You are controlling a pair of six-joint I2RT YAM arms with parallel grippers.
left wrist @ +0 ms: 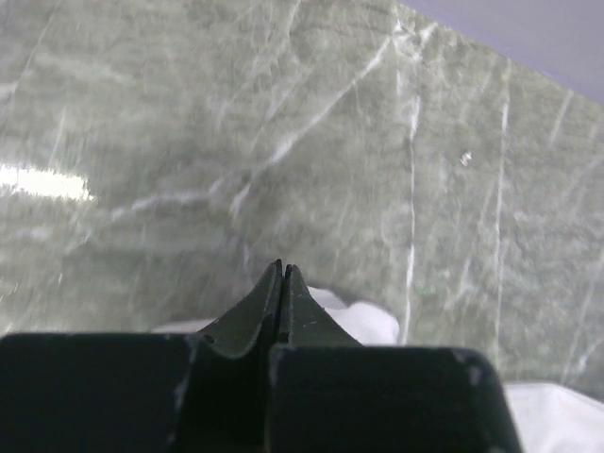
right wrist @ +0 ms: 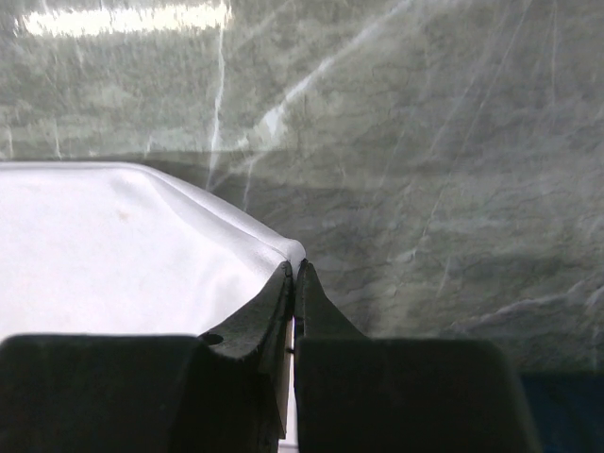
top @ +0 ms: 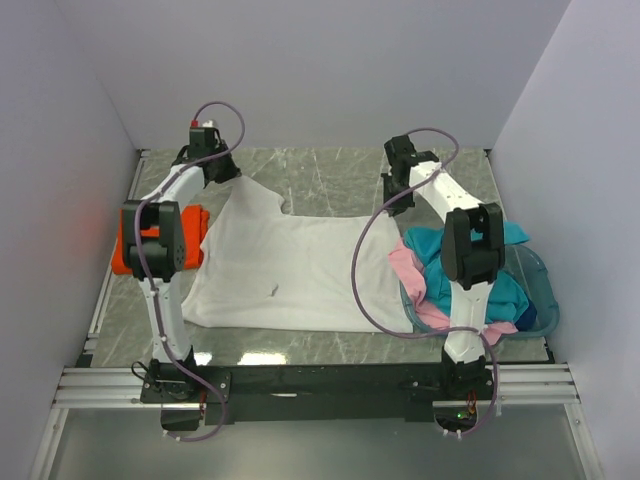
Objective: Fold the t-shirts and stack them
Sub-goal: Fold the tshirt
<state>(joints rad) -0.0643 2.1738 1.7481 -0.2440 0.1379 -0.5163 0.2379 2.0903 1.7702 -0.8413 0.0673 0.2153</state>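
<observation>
A white t-shirt (top: pixel 290 270) lies spread across the middle of the marble table. My left gripper (top: pixel 228 177) is at its far left corner, jaws shut (left wrist: pixel 283 268), with white cloth (left wrist: pixel 363 321) showing just under the tips. At the far right corner my right gripper (top: pixel 392 196) is shut (right wrist: pixel 295 267) on a pinched fold of the same shirt (right wrist: pixel 113 245). An orange t-shirt (top: pixel 197 232) lies at the left, half hidden by the left arm. Teal (top: pixel 440 250) and pink (top: pixel 403 262) t-shirts spill from the basket.
The translucent teal basket (top: pixel 545 275) stands at the right edge, partly behind the right arm, with a bit of pink and dark blue cloth (top: pixel 500 328) at its near side. Grey walls close the table on three sides. Purple cables loop over both arms.
</observation>
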